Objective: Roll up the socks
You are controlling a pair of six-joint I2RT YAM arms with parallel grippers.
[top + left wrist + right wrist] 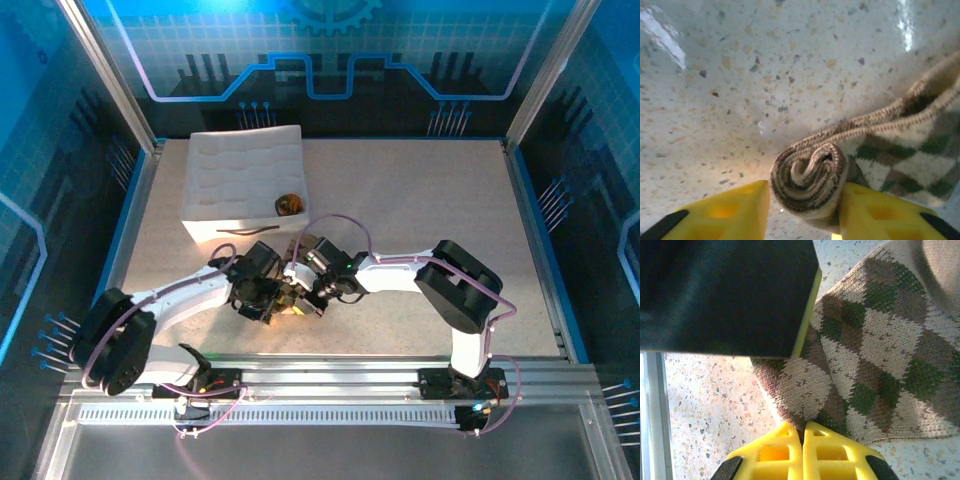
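Observation:
The brown-beige argyle sock (900, 145) lies on the speckled table, one end wound into a tight roll (810, 175). My left gripper (805, 212) has its yellow fingers on either side of that roll: the right finger (880, 215) presses it and the left finger (740, 210) is at its edge. My right gripper (803, 427) is shut, with its tips at the flat sock's (880, 340) near edge; I cannot tell if fabric is pinched. Both grippers (288, 300) meet over the sock in the top view. A small rolled brown-orange sock (290, 204) sits in the tray.
The white quilted tray (215, 225) stands at the back left, just beyond the two grippers. The black body of the left gripper (730, 295) hangs over the sock in the right wrist view. A metal rail (652, 415) runs along the table's near edge.

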